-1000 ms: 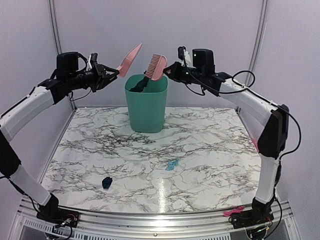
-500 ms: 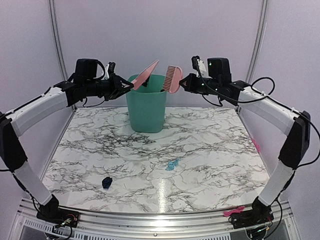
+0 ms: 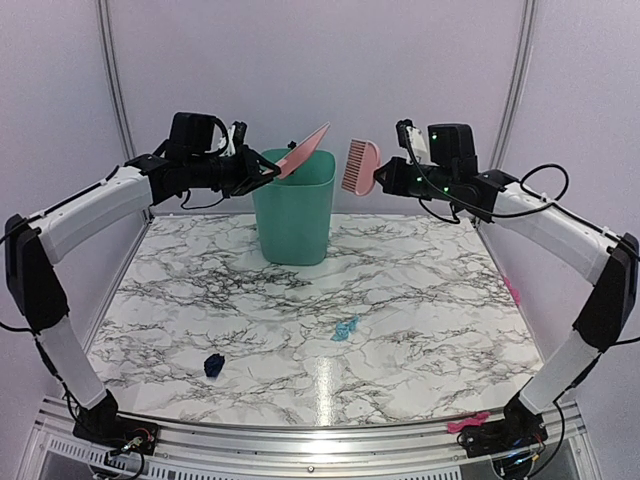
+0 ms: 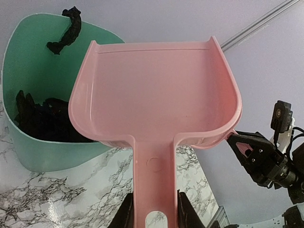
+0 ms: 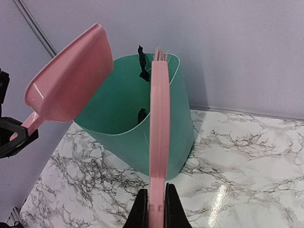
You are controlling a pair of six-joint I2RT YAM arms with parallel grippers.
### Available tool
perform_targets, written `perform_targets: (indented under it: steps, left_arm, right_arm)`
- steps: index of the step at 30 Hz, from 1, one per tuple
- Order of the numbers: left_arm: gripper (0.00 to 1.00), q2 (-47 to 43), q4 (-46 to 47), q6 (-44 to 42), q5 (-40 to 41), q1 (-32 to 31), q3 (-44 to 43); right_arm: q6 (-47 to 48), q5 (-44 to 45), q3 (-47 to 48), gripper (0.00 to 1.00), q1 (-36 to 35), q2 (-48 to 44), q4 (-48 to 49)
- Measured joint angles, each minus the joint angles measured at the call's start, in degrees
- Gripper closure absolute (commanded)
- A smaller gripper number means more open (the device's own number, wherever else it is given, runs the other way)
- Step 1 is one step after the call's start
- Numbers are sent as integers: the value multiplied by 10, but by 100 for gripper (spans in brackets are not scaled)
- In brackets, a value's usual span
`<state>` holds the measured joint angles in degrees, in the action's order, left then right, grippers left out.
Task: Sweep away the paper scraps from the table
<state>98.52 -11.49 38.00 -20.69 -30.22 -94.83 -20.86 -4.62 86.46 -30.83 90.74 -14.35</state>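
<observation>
On the table [image 3: 420,270], a dark navy paper scrap [image 3: 214,365] lies front left and a light-blue scrap [image 3: 346,327] lies near the middle. My left gripper [image 3: 262,172] is shut on the handle of the pink dustpan [image 3: 303,152], tilted over the rim of the green bin [image 3: 293,205]. In the left wrist view the dustpan [image 4: 156,95] is empty and black scraps [image 4: 42,118] lie in the bin [image 4: 28,61]. My right gripper [image 3: 385,180] is shut on the pink brush [image 3: 358,166], held in the air just right of the bin. The right wrist view shows the brush [image 5: 159,118] edge-on.
A black scrap [image 4: 66,28] hangs on the bin's far rim. A small pink object [image 3: 468,421] lies on the front rail at the right, another [image 3: 512,290] at the table's right edge. Walls enclose the back and sides.
Both arms have come down and shifted right. The dustpan now sits over the bin's rim. The brush has left the bin's mouth and hangs to its right.
</observation>
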Motion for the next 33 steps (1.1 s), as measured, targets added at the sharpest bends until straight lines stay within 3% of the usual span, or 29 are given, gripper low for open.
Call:
perform_targets:
  steps: [7,16,22,28,33]
  left_arm:
    - [100,-31,-87,-96,42,-16,-24]
    - [100,-237,-184,-194,144,-76,93]
    - [100,-352,-200,-209,166,-89,181]
    - [100,-358,-209,-223,174,-176,248]
    - [100,-330,-209,-238,183,-237,257]
  right_arm:
    - [12,1,-7,100,0,-49,-60]
    - [-12,-75,-62,100,-19,-164,-167]
    - [-49,-42,-66,100,-75,-163,-337]
    - [-105,-16,-133,100,-79,-227,-499]
    - [-118,-56,-157,100,-79,-275,-598]
